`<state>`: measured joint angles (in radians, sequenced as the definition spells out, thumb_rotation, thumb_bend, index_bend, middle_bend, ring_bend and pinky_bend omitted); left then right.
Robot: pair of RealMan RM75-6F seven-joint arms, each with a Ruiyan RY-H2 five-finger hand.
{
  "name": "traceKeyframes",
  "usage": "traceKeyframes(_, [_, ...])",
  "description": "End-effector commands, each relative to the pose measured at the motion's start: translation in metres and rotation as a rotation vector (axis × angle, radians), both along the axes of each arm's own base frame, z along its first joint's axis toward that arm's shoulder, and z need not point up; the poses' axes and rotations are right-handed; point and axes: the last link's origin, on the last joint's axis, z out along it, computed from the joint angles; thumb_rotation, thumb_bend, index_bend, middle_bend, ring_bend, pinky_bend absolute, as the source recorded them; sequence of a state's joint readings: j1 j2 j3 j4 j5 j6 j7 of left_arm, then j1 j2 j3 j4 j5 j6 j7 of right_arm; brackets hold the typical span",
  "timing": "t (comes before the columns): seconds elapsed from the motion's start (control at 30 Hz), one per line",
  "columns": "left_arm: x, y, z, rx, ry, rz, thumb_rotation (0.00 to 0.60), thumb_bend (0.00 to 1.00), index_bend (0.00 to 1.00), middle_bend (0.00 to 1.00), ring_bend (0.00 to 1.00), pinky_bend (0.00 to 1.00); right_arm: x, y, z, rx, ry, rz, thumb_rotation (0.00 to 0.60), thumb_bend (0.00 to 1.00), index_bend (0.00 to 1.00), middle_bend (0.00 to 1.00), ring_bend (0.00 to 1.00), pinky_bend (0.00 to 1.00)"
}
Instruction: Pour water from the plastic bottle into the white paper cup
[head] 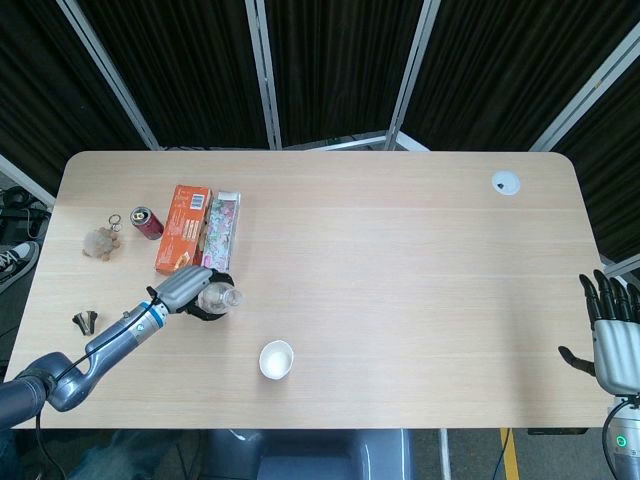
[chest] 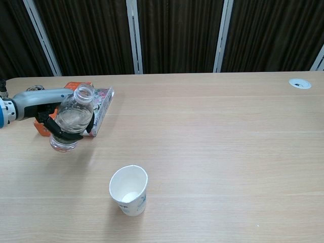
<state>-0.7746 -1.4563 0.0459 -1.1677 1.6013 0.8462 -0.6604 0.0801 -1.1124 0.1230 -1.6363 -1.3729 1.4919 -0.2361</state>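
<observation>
Bottle [chest: 71,121] tilted within left fingers [chest: 54,130]

A long table [head: 400,250] with a pale wood-grain top and rounded corners fills most of the head view. A round white cable cover [head: 505,182] is set into the top near the far right corner of the table. Behind the table's far edge hangs a wall of black pleated curtains [chest: 177,35], broken up by slim silver metal posts [chest: 132,35], some upright and some slanting. Past the left end of the table, on the dark floor, lie some black cables and a dark sneaker [head: 12,262] with a white sole. Even, soft light falls on the table, with only faint shadows.
</observation>
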Motion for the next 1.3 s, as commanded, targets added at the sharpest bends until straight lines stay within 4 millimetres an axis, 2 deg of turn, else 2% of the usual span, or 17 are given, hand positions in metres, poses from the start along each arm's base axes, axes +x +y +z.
traceKeyframes(0.03, [-0.001,-0.003,-0.004,0.014,0.068,-0.04,0.6,0.49,0.49,0.45,0.37,0.4,0.0,0.0,0.001,-0.004,-0.002,0.001,0.6,0.0,0.0,0.0,0.0,0.0])
traceKeyframes(0.4, [0.0,-0.007,-0.016,0.048,0.232,-0.181,0.6,0.49,0.5,0.45,0.37,0.4,-0.001,0.001,0.003,-0.011,-0.004,-0.006,0.6,0.0,0.0,0.0,0.0,0.0])
traceKeyframes(0.63, [0.018,-0.011,-0.025,0.064,0.309,-0.311,0.6,0.49,0.5,0.45,0.37,0.4,-0.002,0.0,0.003,-0.013,-0.004,-0.012,0.6,0.0,0.0,0.0,0.0,0.0])
traceKeyframes(0.87, [0.037,-0.015,-0.036,0.073,0.326,-0.367,0.6,0.5,0.5,0.45,0.37,0.4,-0.005,0.0,0.006,-0.019,-0.01,-0.019,0.6,0.0,0.0,0.0,0.0,0.0])
traceKeyframes(1.3, [0.045,-0.011,-0.036,0.14,0.407,-0.458,0.6,0.5,0.5,0.45,0.37,0.4,-0.006,-0.002,0.005,-0.016,-0.007,-0.023,0.6,0.0,0.0,0.0,0.0,0.0])
